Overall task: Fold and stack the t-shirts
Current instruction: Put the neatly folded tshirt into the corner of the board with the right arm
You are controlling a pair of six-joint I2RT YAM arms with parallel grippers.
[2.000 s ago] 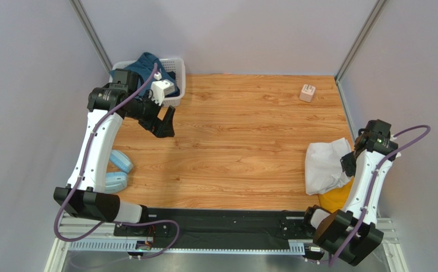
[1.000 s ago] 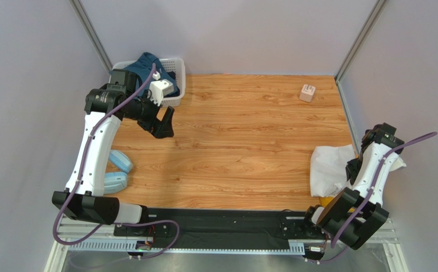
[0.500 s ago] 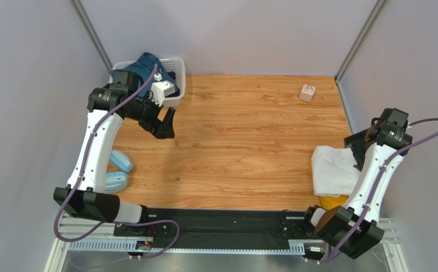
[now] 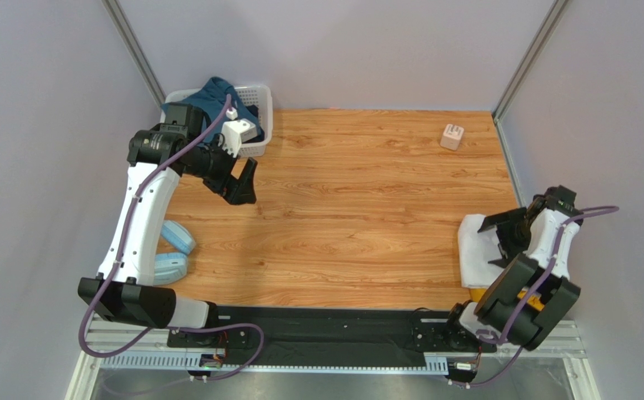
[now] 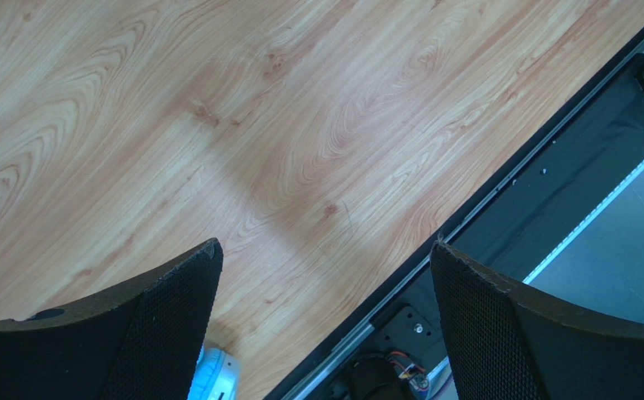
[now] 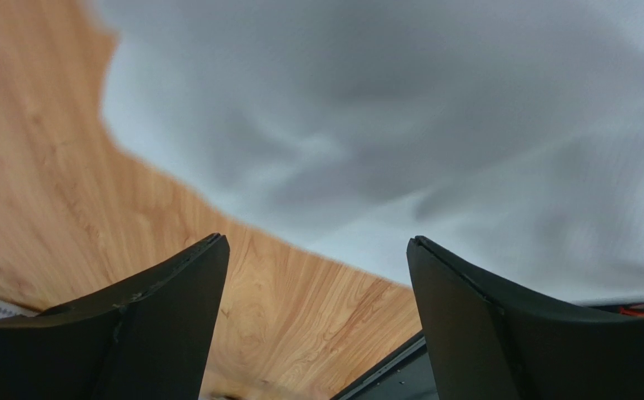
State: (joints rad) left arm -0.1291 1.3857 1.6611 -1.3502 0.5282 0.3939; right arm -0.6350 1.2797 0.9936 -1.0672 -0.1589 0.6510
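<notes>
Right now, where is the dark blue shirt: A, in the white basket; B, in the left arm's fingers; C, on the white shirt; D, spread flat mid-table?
A: the dark blue shirt lies bunched in the white basket at the far left.

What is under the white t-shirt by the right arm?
A mustard-yellow t-shirt shows at the near edge of the white t-shirt. How far it extends underneath is covered by the cloth and the right arm.

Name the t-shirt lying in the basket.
The dark teal-blue cloth t-shirt, in the white plastic lattice basket; the white t-shirt and mustard-yellow t-shirt lie far right.
</notes>
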